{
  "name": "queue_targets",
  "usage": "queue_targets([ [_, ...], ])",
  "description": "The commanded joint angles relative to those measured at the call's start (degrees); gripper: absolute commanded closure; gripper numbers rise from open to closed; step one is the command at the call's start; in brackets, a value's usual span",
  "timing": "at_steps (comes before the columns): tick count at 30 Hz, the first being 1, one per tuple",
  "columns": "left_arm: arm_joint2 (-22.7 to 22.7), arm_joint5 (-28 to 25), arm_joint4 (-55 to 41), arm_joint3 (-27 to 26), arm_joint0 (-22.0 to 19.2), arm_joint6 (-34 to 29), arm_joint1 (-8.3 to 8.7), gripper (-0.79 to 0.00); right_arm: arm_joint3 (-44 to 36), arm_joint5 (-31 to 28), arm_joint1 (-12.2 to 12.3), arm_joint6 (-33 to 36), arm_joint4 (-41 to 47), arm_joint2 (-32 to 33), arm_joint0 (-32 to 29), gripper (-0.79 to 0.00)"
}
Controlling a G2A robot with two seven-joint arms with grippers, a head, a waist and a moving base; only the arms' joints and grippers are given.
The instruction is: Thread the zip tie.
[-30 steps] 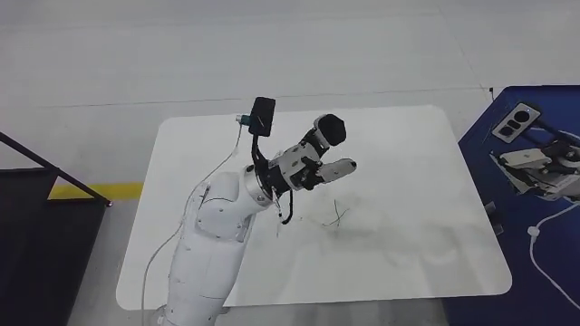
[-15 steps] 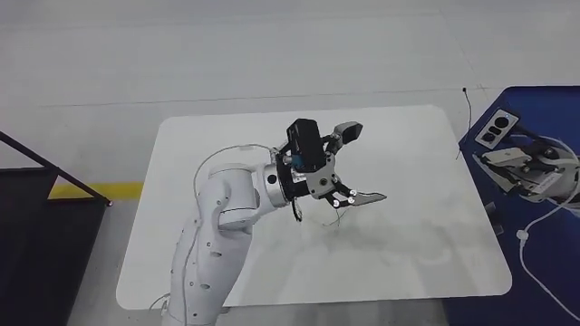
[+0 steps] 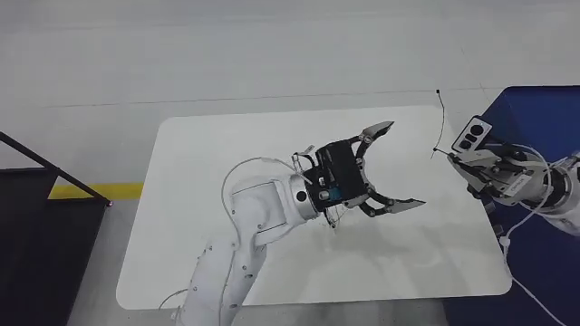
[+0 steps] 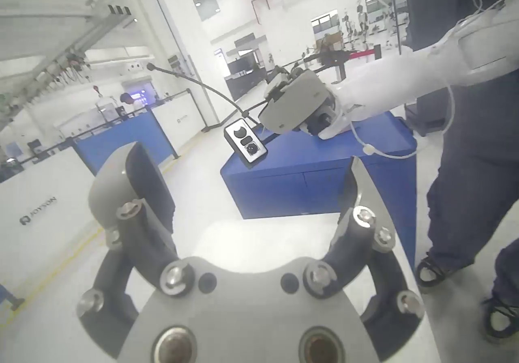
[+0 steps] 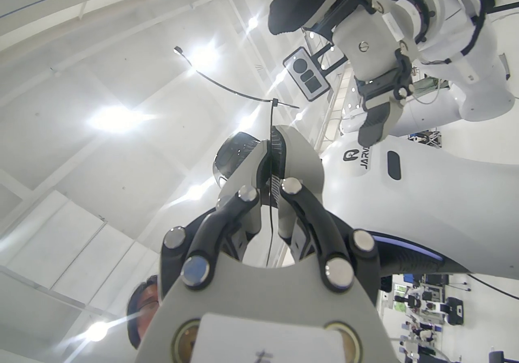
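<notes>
Left gripper (image 3: 406,165) has shifted across the table (image 3: 199,190) toward the right one, and I see its jaws spread, empty. Right gripper (image 5: 270,149) has moved closer, clamped on the zip tie (image 5: 274,102), whose thin black strap arcs beyond its fingertips.

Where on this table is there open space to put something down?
Bare table runs between its left edge and the left arm, and in the near right corner. Crowded: the middle toward the right edge, where the open left gripper faces the right gripper pinching the zip tie.
</notes>
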Motion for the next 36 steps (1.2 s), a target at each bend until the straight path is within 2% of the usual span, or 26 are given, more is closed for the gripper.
queue_targets([
  [1, 1.0, 3.5, 4.0, 0.9, 0.0, 3.8, 0.14, -0.76, -0.4, -0.9, -0.4, -0.4, -0.1, -0.1, 0.0, 0.0],
  [4, 1.7, 6.8, 4.0, 1.4, 0.4, 8.8, 0.19, -0.748, -0.6, -2.8, -1.1, -1.3, 0.3, 0.0, -0.1, 0.0],
  [7, 2.1, 8.9, 3.5, 1.6, 0.8, 11.6, 0.29, -0.671, -0.7, -4.1, -1.7, -2.0, 0.7, 0.4, -0.3, 0.0],
  [8, 2.2, 9.2, 2.3, 1.8, 1.0, 12.4, 0.28, -0.628, -0.7, -4.5, -1.9, -2.2, 0.9, 0.5, -0.4, 0.0],
  [9, 2.2, 9.4, 2.2, 1.8, 0.9, 12.6, 0.32, -0.517, -0.8, -4.6, -2.1, -2.4, 0.6, 0.7, -0.4, 0.0],
  [13, 3.0, 10.5, 2.1, 2.1, 0.7, 12.7, 0.44, -0.471, -1.3, -4.2, -2.6, -2.5, -0.6, 1.2, -0.9, 0.0],
  [18, 4.8, 11.9, 2.2, 2.7, -0.4, 12.3, 0.35, -0.449, -2.3, -3.8, -3.4, -2.7, -2.1, 1.8, -1.3, 0.0],
  [23, 5.3, 13.1, 0.6, 3.4, -1.1, 12.3, 0.33, -0.348, -2.5, -3.4, -4.1, -2.6, -2.8, 2.6, -1.3, 0.0],
  [34, 5.8, 13.7, -1.2, 3.8, -1.5, 12.4, 0.65, -0.277, -1.8, -2.4, -5.7, -2.2, -3.4, 4.3, -1.6, 0.0],
  [36, 6.2, 13.9, -1.3, 3.9, -1.7, 12.2, 0.66, -0.228, -1.7, -2.0, -6.0, -2.1, -3.8, 4.5, -1.6, 0.0],
])
